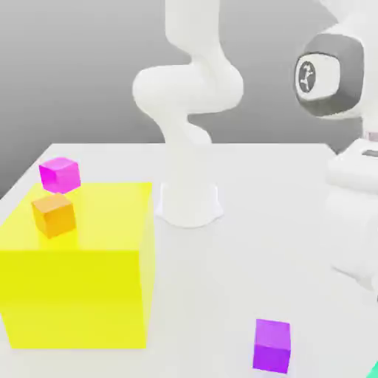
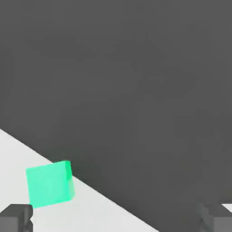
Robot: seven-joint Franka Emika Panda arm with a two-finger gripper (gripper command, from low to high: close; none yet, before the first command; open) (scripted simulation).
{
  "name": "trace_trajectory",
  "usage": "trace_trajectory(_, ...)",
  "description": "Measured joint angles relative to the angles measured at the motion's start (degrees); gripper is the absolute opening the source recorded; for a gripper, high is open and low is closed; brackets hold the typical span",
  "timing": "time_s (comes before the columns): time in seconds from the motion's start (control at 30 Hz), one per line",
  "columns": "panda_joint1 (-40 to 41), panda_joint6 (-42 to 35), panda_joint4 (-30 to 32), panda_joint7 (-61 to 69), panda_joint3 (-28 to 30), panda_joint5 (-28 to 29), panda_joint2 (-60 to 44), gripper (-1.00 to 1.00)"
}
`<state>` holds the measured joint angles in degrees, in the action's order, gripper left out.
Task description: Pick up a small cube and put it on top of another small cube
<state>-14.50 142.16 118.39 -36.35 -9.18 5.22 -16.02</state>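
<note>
A small green cube (image 2: 49, 184) lies on the white table near its edge, in the hand view, just ahead of my gripper (image 2: 117, 220). The two dark fingertips (image 2: 16, 217) stand far apart, open, with nothing between them. In the exterior view a small purple cube (image 1: 272, 345) rests on the table at the front. A small orange cube (image 1: 53, 214) sits on top of a large yellow block (image 1: 81, 295). A small magenta cube (image 1: 59, 174) is at that block's far corner; whether it rests on the block or behind it I cannot tell.
The arm's white base (image 1: 188, 203) stands mid-table, and its upper links and wrist (image 1: 347, 81) loom at the exterior view's right. A green sliver (image 1: 373, 369) peeks in at the bottom right corner. The table (image 1: 280, 244) ends close to the green cube.
</note>
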Motion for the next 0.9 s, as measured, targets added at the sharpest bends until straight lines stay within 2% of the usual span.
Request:
trace_trajectory(0.17,-3.19,1.63,-2.3,0.55,-0.67,2.48,-10.55,0.0)
trace_trajectory(0.3,-4.96,6.37,-4.2,-0.16,0.43,4.37,-18.87,0.0)
trace_trajectory(0.33,-5.27,7.58,-4.58,-0.37,0.79,4.69,-20.51,-1.0)
trace_trajectory(0.57,-5.36,7.68,-4.63,-0.26,0.86,4.57,-20.71,-1.0)
trace_trajectory(0.7,-4.09,2.49,-2.91,0.71,-0.2,2.93,-13.77,-1.0)
trace_trajectory(0.9,2.58,-4.52,2.19,-0.58,5.75,0.11,-1.09,-1.0)
